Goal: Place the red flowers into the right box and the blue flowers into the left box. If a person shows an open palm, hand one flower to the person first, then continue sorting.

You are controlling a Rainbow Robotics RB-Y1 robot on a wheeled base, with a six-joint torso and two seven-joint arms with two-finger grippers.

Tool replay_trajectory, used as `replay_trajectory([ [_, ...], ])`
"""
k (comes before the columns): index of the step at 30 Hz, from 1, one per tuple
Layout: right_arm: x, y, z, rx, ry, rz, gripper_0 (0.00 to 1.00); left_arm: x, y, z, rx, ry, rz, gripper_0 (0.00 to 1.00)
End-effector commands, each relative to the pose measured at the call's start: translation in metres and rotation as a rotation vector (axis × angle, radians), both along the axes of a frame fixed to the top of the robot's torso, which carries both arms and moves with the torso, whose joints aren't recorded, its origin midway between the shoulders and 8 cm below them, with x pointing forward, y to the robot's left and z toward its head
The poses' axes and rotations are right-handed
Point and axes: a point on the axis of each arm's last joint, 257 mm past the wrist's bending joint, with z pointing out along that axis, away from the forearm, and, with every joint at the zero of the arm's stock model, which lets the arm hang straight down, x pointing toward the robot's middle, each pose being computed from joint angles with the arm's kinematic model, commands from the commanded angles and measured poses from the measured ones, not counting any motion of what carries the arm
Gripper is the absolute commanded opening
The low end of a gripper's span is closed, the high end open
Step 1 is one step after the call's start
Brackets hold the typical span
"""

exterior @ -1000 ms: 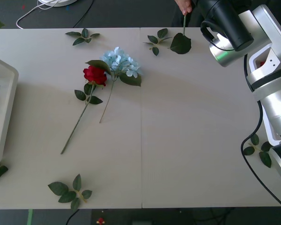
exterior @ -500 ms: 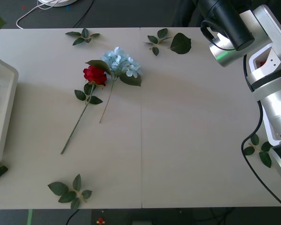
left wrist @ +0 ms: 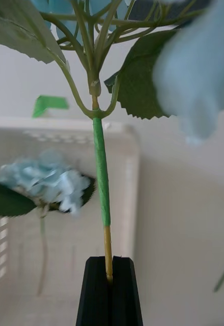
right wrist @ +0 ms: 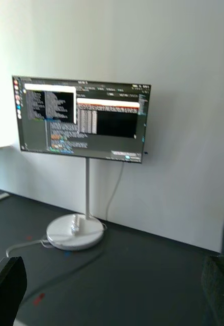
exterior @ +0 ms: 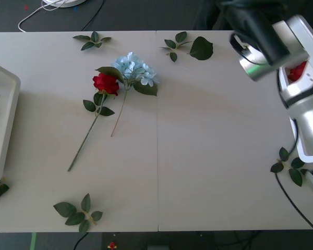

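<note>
My left gripper [left wrist: 110, 285] pinches the bare yellow end of a pale-blue hydrangea stem [left wrist: 101, 173], black fingers pressed together on it with no gap. The stem runs straight out from the fingertips, wrapped green further along, then forks into leaves and blue petals. Beyond it sits the left box [left wrist: 134, 168], an off-white tray with slotted sides, and a second blue hydrangea [left wrist: 46, 181] already lies inside on its side. The box's rim edge falls just beside the held stem.

On the table [exterior: 214, 146] a red rose [exterior: 105, 83] and another blue hydrangea [exterior: 135, 69] lie touching, blooms side by side, stems trailing toward me. The broad middle and near side of the table are open; loose leaf sprigs [exterior: 77, 212] sit near the edges.

My right gripper [right wrist: 112, 285] is raised, facing a monitor on a stand [right wrist: 81, 119]; its fingers stand spread, holding nothing
</note>
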Motion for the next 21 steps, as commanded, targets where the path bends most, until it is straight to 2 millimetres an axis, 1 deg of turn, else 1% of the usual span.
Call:
replay_trajectory([
  [1,-0.011,-0.028,-0.022,0.043,0.089,0.051,1.00,-0.043,0.038,-0.008,0.080,0.025,-0.043,0.00],
  [2,-0.011,-0.029,-0.025,0.047,0.101,0.050,1.00,-0.047,0.040,-0.014,0.072,0.035,-0.041,0.00],
  [4,-0.010,-0.039,-0.042,0.058,0.161,0.022,1.00,-0.061,0.044,-0.034,0.044,0.061,-0.038,0.00],
  [6,-0.008,-0.046,-0.051,0.071,0.208,-0.005,1.00,-0.071,0.048,-0.050,0.029,0.084,-0.035,0.00],
  [7,-0.008,-0.047,-0.054,0.079,0.230,-0.014,1.00,-0.075,0.050,-0.058,0.024,0.094,-0.032,0.00],
  [8,-0.008,-0.049,-0.058,0.100,0.270,-0.029,1.00,-0.080,0.055,-0.071,0.022,0.099,-0.027,0.00],
  [9,-0.009,-0.048,-0.061,0.115,0.289,-0.034,1.00,-0.082,0.057,-0.076,0.024,0.098,-0.022,0.00],
  [10,-0.010,-0.046,-0.064,0.134,0.320,-0.049,1.00,-0.084,0.061,-0.088,0.019,0.090,-0.016,0.00],
  [13,-0.018,-0.045,-0.070,0.173,0.404,-0.104,1.00,-0.078,0.070,-0.108,0.025,0.033,0.007,0.00],
  [14,-0.021,-0.045,-0.071,0.167,0.433,-0.126,1.00,-0.071,0.071,-0.114,0.030,0.003,0.009,0.00],
  [16,-0.026,-0.044,-0.072,0.160,0.490,-0.139,1.00,-0.062,0.075,-0.120,0.059,-0.022,0.019,0.00],
  [18,-0.034,-0.046,-0.071,0.110,0.563,-0.142,1.00,-0.052,0.079,-0.125,0.089,-0.047,0.034,0.00],
  [19,-0.037,-0.047,-0.070,0.095,0.584,-0.135,1.00,-0.050,0.081,-0.126,0.097,-0.053,0.038,0.00],
  [21,-0.051,-0.051,-0.065,0.043,0.659,-0.087,1.00,-0.043,0.084,-0.133,0.116,-0.077,0.055,0.00],
])
